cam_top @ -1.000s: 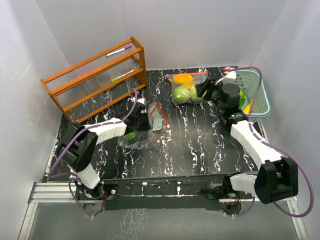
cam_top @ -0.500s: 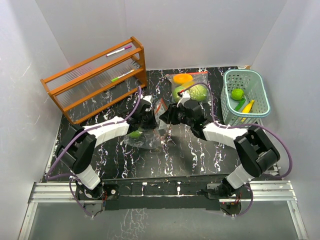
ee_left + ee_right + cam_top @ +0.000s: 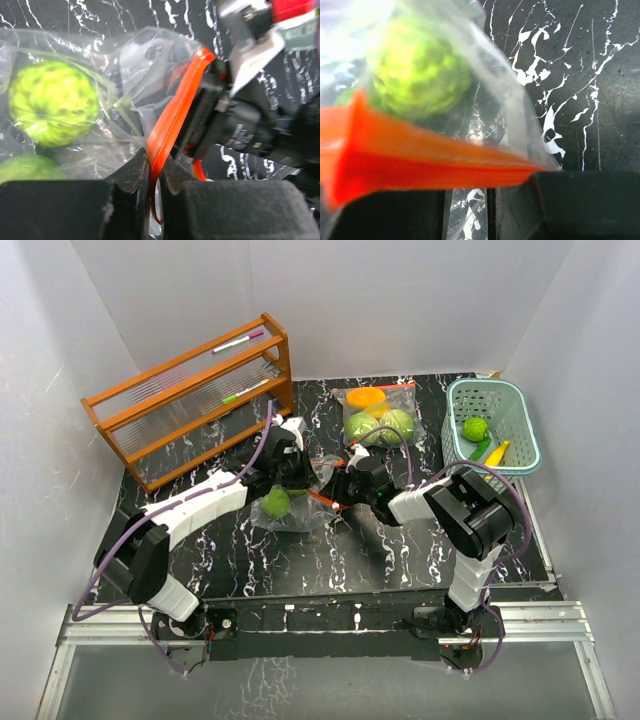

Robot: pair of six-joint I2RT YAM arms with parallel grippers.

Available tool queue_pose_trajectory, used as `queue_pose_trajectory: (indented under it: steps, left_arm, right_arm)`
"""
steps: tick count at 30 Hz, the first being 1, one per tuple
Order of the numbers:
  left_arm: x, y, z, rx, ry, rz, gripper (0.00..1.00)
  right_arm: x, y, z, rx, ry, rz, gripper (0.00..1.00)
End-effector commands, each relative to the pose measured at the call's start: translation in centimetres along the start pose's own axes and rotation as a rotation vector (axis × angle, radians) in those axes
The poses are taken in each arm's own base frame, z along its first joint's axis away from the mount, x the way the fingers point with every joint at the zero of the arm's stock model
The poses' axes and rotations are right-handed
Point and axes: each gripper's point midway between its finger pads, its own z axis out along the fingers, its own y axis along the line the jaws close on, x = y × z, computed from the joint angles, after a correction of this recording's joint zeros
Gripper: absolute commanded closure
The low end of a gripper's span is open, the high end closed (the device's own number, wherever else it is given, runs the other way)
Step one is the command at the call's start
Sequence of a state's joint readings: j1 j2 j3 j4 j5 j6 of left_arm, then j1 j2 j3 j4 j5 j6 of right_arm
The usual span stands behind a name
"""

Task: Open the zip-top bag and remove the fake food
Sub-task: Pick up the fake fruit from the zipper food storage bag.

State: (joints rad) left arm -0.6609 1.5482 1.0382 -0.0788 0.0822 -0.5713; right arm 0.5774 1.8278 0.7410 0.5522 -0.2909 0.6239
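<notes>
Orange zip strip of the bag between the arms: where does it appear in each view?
Top external: zip strip near the centre.
Left wrist: centre, running upward.
Right wrist: lower left, crossing sideways.
Shared landmark: the bumpy green ball.

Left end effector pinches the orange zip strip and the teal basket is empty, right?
Not empty: top view shows the teal basket holding a green ball and a yellow banana. The left end effector does pinch the orange zip strip.

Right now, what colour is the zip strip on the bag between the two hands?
The zip strip is orange-red, clearest in the left wrist view.
</notes>
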Motion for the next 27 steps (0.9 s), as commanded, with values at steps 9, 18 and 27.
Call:
queue_pose_trajectory:
  steps: [9,18,27]
  left_arm:
    - [-3.2,-2.3,-4.2,0.054,-0.087,0.034,0.30]
    - [-1.6,6.3,-4.6,-0.259,-0.166,-0.028,0.79]
    - [2.4,9.9,-0.4,-0.343,-0.051,-0.057,1.00]
  right_arm:
    - [-0.9,2.6,1.2,-0.163,-0.065,-0.009,0.70]
    - [-1.8,4.6,-0.1,-0.253,-0.109,-0.044,0.69]
    - [-2.0,6.0,-0.8,-0.327,-0.121,-0.060,0.58]
